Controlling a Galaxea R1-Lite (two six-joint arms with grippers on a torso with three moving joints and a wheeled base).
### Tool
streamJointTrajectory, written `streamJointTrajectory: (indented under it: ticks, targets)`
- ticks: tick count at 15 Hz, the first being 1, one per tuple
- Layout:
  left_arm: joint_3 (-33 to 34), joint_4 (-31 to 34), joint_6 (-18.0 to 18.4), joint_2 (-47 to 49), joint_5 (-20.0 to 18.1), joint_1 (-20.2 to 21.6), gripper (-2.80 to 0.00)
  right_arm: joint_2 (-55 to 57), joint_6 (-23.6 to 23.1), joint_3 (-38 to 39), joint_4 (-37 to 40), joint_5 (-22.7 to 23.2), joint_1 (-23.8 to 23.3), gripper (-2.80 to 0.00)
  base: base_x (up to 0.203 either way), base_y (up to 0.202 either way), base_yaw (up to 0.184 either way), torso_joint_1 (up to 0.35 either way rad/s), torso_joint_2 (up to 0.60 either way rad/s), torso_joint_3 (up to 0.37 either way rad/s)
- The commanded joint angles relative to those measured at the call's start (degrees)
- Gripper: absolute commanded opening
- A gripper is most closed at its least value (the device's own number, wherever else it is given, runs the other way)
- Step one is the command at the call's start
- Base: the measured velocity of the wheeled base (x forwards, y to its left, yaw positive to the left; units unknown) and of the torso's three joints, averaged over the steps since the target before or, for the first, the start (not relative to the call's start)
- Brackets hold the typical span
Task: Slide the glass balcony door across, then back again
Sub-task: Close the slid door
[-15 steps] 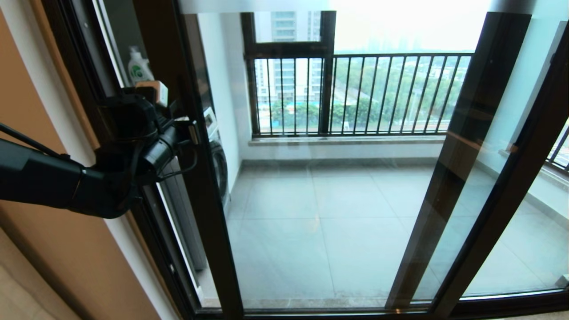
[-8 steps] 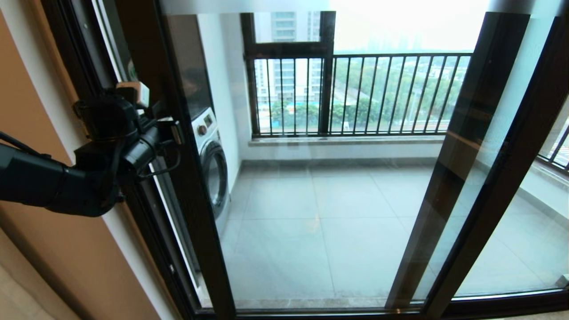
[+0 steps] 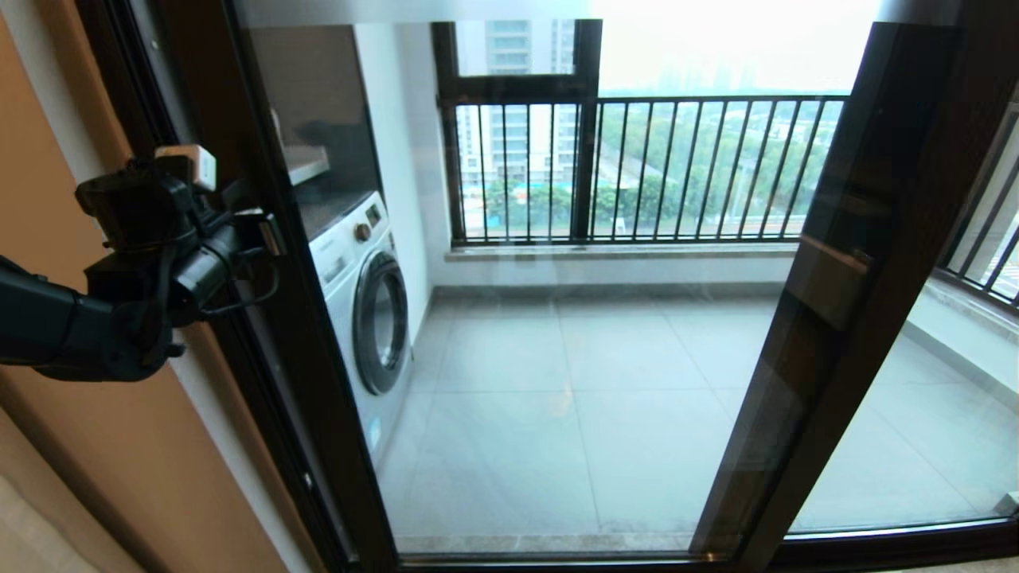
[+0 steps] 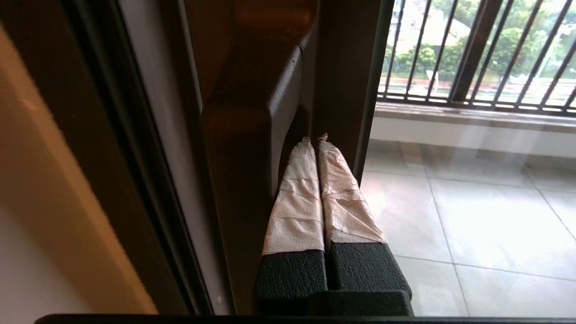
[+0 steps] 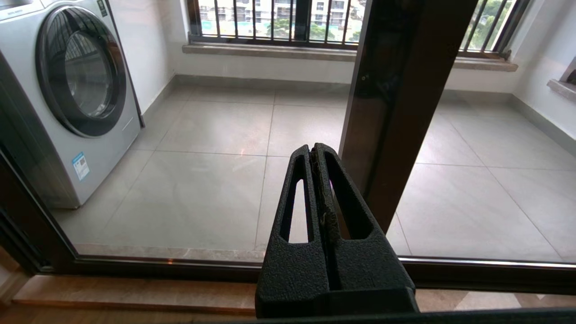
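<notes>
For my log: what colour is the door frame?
Dark brown, clearest on the door frame in the left wrist view.

Dark brown glass balcony door frame; white washing machine.

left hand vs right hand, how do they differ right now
The left hand has pale wrapping around its fingers; the right hand has bare black slotted fingers. The left hand is tucked against the handle on the glass balcony door; the right hand hangs free, touching nothing. Both are shut.
</notes>
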Motion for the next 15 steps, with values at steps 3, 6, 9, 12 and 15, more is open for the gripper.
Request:
streamJointTrajectory:
  ticks: [3, 6, 9, 12, 15]
  targets:
    - [-0.07, -0.31, -0.04, -0.14, -0.69, 1.94, -2.80, 0.07, -0.04, 0.70, -0.03, 0.00, 0.02, -2.80, 0.000, 0.000, 0.000, 0.000, 0.00, 0.000]
    - [-0.32, -0.30, -0.04, -0.57, -0.78, 2.64, -2.80, 0.07, -0.04, 0.70, -0.03, 0.00, 0.02, -2.80, 0.000, 0.000, 0.000, 0.000, 0.00, 0.000]
    - [-0.25, -0.36, -0.04, -0.61, -2.47, 5.06, -2.80, 0.07, -0.04, 0.70, -0.03, 0.05, -0.03, -2.80, 0.000, 0.000, 0.000, 0.000, 0.00, 0.000]
    - [-0.35, -0.34, -0.04, -0.42, -4.20, 7.94, -2.80, 0.07, -0.04, 0.70, -0.03, 0.07, 0.02, -2.80, 0.000, 0.000, 0.000, 0.000, 0.00, 0.000]
    - [-0.35, -0.37, -0.04, -0.20, -5.46, 9.79, -2.80, 0.07, -0.04, 0.70, -0.03, 0.00, 0.02, -2.80, 0.000, 0.000, 0.000, 0.000, 0.00, 0.000]
